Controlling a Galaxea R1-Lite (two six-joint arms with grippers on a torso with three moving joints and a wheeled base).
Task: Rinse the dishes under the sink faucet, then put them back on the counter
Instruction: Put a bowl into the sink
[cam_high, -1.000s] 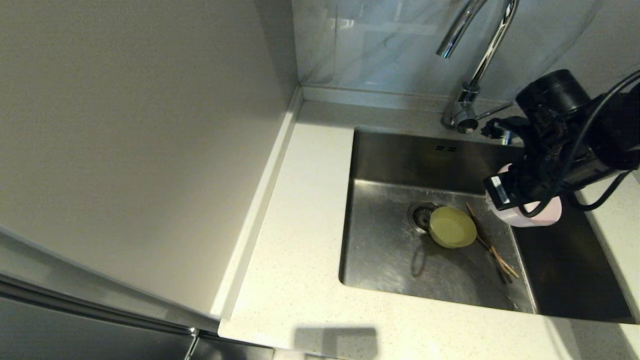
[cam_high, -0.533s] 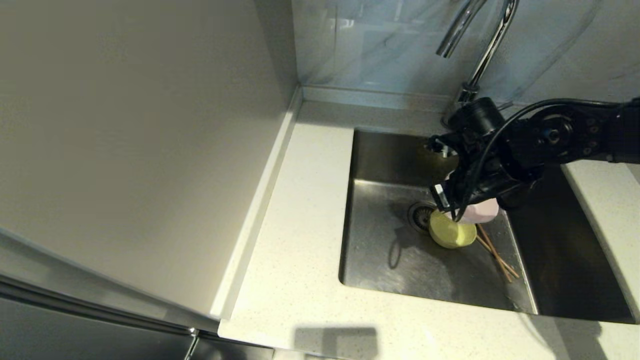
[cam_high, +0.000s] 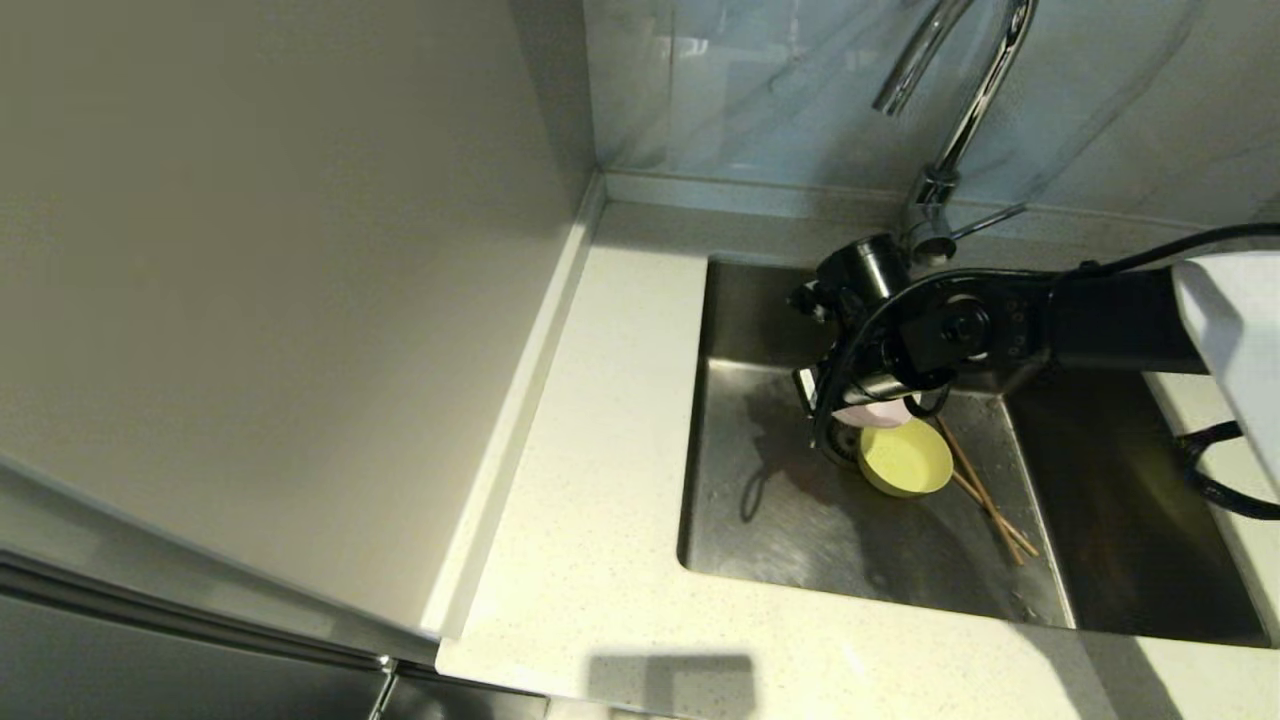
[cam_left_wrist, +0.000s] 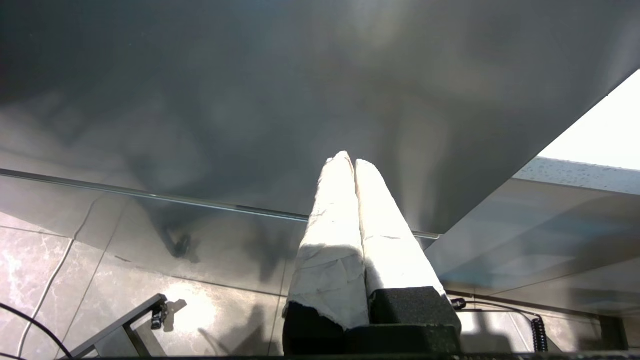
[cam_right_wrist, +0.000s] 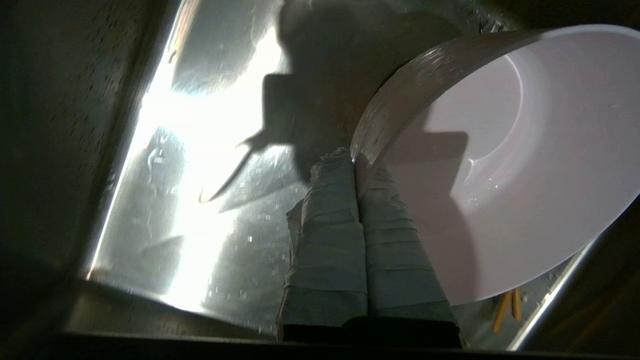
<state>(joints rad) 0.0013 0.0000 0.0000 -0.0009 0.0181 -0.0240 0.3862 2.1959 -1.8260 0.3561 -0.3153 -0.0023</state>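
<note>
Hiding behind right gripper (cam_high: 850, 400): pink bowl (cam_high: 880, 411).

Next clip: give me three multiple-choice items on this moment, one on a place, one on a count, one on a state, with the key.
1. Where does the yellow bowl sit?
A. on the counter
B. in the sink, by the drain
C. in a gripper

2. How many bowls show?
A. one
B. two
C. three

3. The right gripper is
A. open above the faucet
B. shut on nothing
C. shut on the pink bowl's rim

Key:
1 B: it rests on the sink floor, beside the chopsticks.
2 B: yellow bowl plus pink bowl.
3 C: its fingers pinch the rim in the right wrist view.

The left gripper is parked, shut.
</note>
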